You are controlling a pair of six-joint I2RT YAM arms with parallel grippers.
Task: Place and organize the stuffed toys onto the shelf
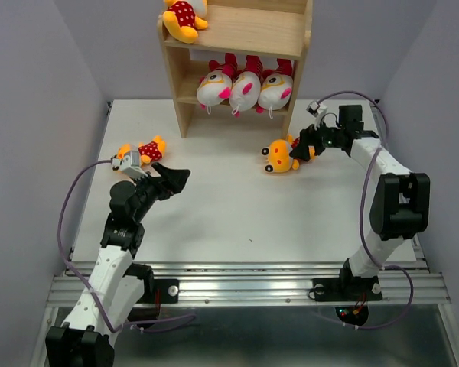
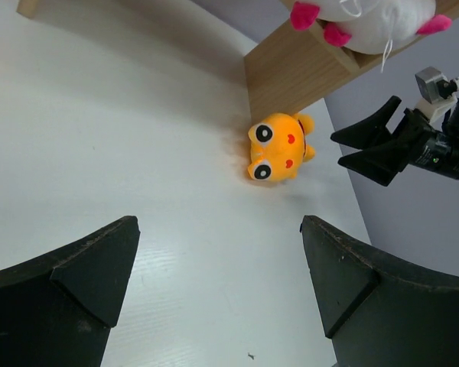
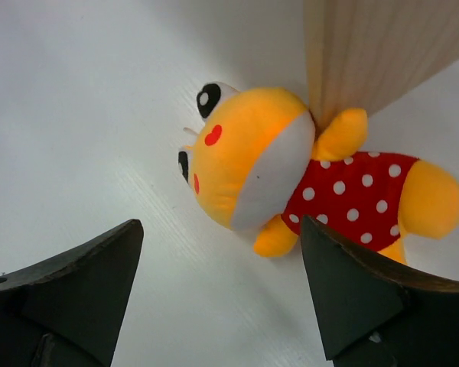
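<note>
**Inspector:** Site: white worktop (image 1: pixel 214 229) between grey walls, with the wooden shelf (image 1: pixel 287 34) at top centre of the overhead view. Stock position?

**Assistant:** Four toys are shelved. The top yellow toy (image 1: pixel 183 17) is on the upper board, and three white-headed toys (image 1: pixel 245 88) sit side by side on the board beneath. Two are on the worktop. The left yellow toy (image 1: pixel 141 151) lies at mid-left, and the right yellow toy (image 1: pixel 279 155) lies just beside the foot of the shelf's right panel.

**Inspector:** Grippers?

**Assistant:** The left gripper (image 1: pixel 177 180) is wide open and empty, hovering just right of the left yellow toy. The right gripper (image 1: pixel 301 147) is poised over the right yellow toy with its jaws apart. I can see no contact.

**Inspector:** Hazards?

**Assistant:** Three, in my judgement.
- The panel stands so near the toy that a finger may strike the wood on the way down.
- The toy's round head could squeeze out of a shallow pinch. The dotted body looks the safer hold.
- The heads of the white-headed toys jut past their board, so a careless lift beside them may knock one off.
</note>
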